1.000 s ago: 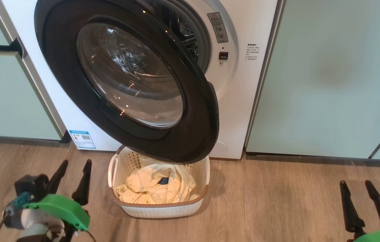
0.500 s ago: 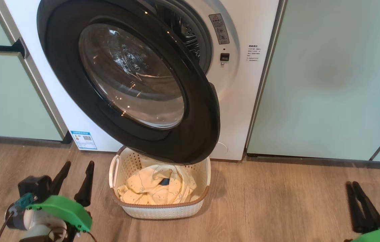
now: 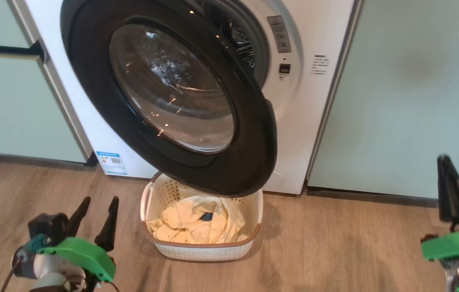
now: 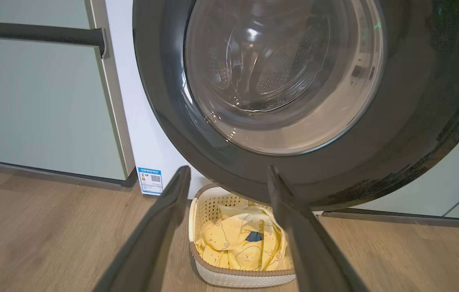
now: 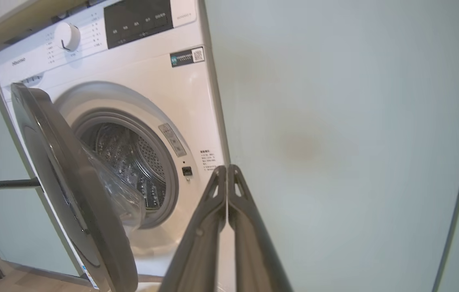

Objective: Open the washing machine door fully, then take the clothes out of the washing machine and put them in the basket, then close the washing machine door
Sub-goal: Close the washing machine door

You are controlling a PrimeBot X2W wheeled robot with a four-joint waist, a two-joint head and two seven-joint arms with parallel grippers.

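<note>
In the basket (image 3: 205,253) lie the clothes (image 3: 197,223); the washing machine door (image 3: 249,162) awaits closing. Left gripper (image 3: 100,200) gapes, right gripper (image 3: 443,161) pinches nothing.

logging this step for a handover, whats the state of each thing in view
washing machine door: open, swung out from the front
washing machine: drum exposed, nothing seen in its visible part
clothes: bunched inside the basket
basket: upright on the floor, holding the clothes
left hand: open, empty
right hand: shut, empty
</note>
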